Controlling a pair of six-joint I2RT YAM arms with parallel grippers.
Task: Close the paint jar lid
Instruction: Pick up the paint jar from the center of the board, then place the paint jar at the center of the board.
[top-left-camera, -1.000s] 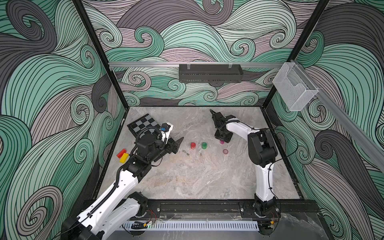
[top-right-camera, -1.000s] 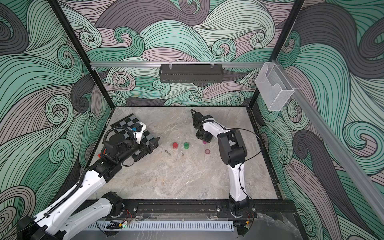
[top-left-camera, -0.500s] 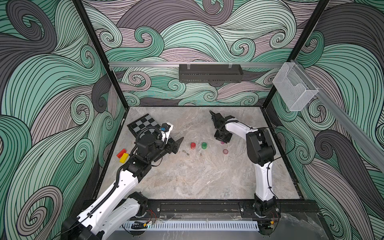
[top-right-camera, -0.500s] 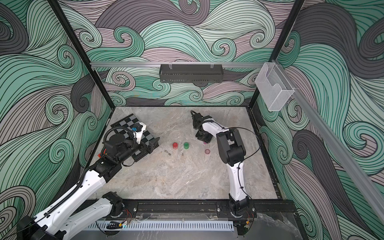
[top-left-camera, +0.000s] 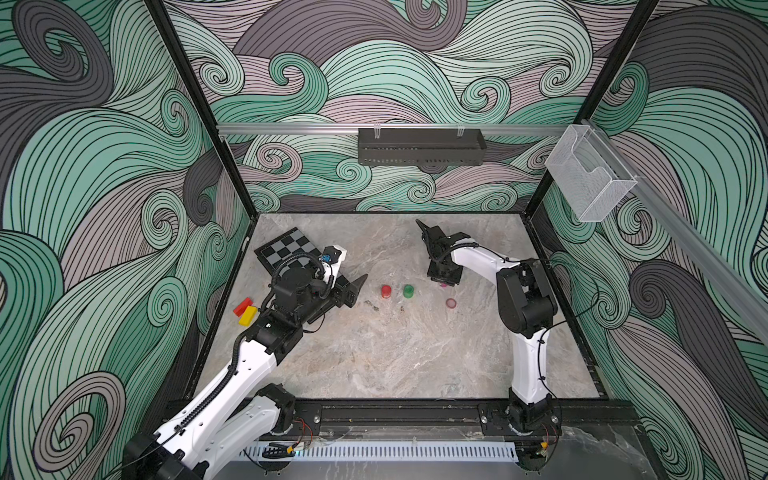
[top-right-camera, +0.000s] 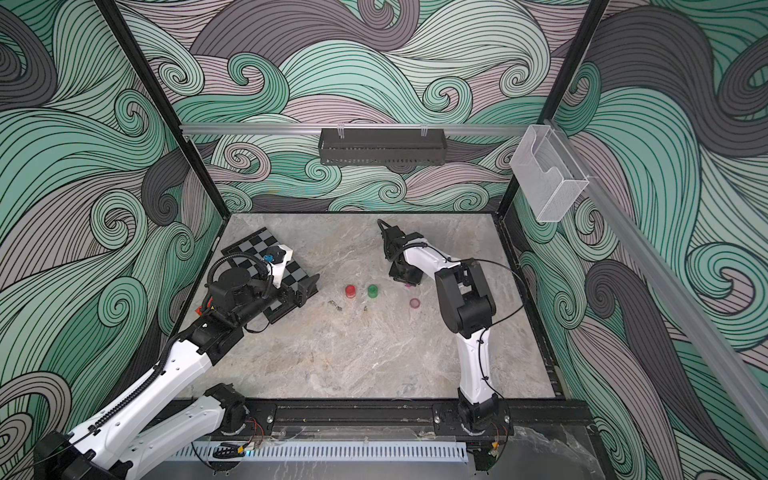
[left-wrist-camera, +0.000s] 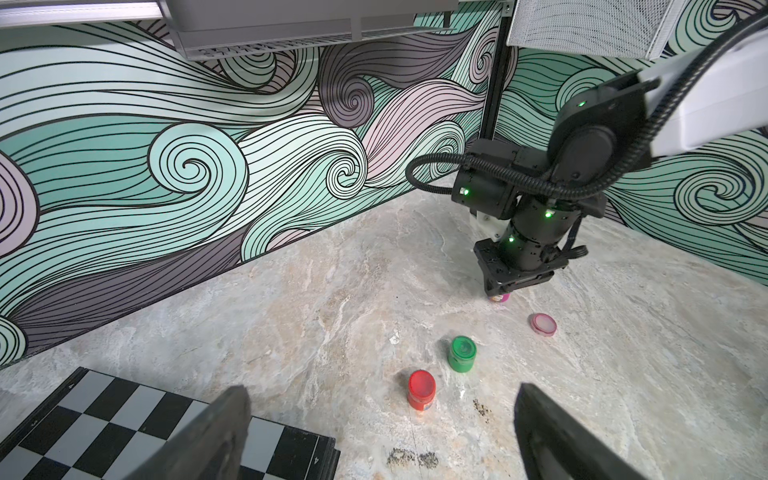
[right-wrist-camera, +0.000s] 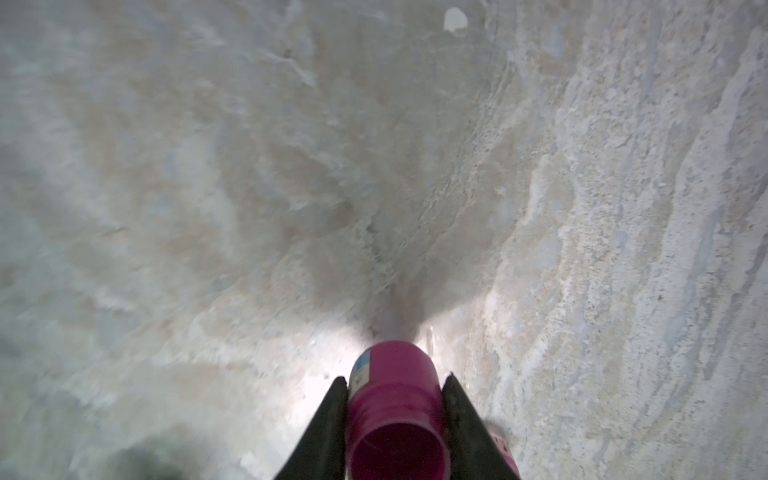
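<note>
The pink paint jar has no lid on, and you can look into its dark open mouth. It is pinched between the two black fingers of the right claw, one on each side. The claw is closed tight on the jar and points straight down. The jar is low down at the tabletop, toward the back and right. I cannot tell if its bottom touches.

The pink lid lies flat on the tabletop near the jar, a bit closer to the front, not touching it. Nothing holds the lid.

To the left of the pink jar stand a green jar and a red jar, side by side with a small gap, both with lids on.

Farther left is the left claw. It is wide open, holds nothing, and points at the red and green jars. It hangs over the edge of a checkerboard. A red block and a yellow block lie close together by the left wall.
</note>
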